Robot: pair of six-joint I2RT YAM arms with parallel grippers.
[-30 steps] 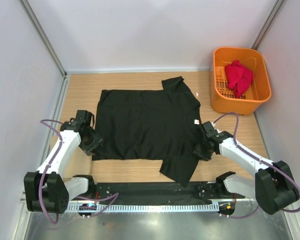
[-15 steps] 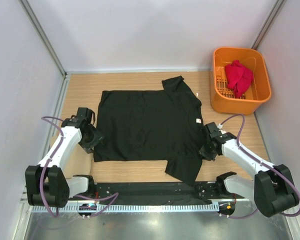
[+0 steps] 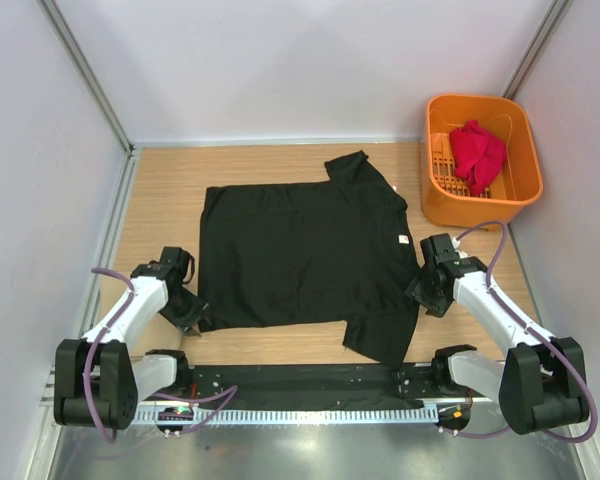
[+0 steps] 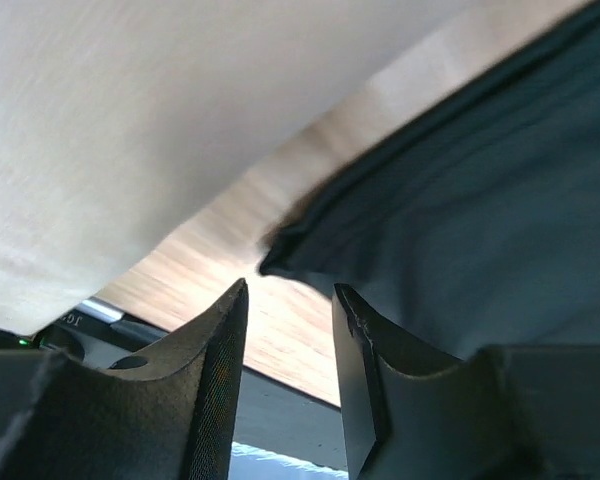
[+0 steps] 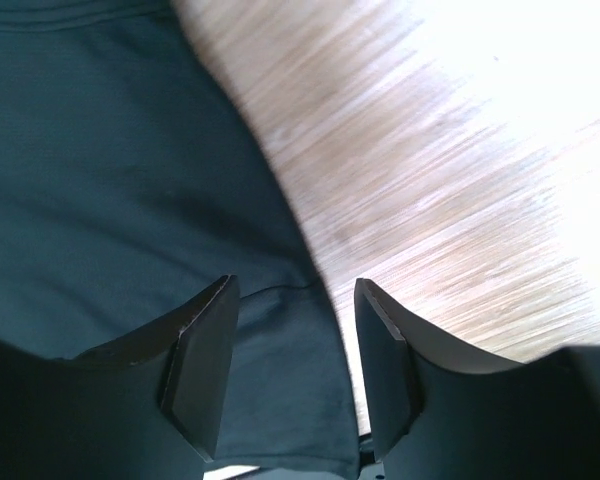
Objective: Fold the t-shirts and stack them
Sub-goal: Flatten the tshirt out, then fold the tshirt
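The large black t-shirt (image 3: 300, 250) lies spread flat on the wooden table, with one sleeve pointing to the far side and one to the near side. The red t-shirt (image 3: 477, 152) lies crumpled in the orange basket. My left gripper (image 3: 191, 314) is open and empty at the black shirt's near left corner. In the left wrist view (image 4: 290, 290) that corner of the black t-shirt (image 4: 460, 220) lies just ahead of the fingertips. My right gripper (image 3: 427, 296) is open at the shirt's right edge. In the right wrist view (image 5: 295, 285) its jaws straddle the edge of the black t-shirt (image 5: 100, 180) without closing on it.
The orange slotted basket (image 3: 460, 210) stands at the far right corner. White walls close in the table on the left, back and right. A black rail (image 3: 300, 385) with the arm bases runs along the near edge.
The left gripper moved nearer along the shirt's left edge to its near corner. The right gripper moved right, off the near sleeve. The black shirt shifted slightly to the right.
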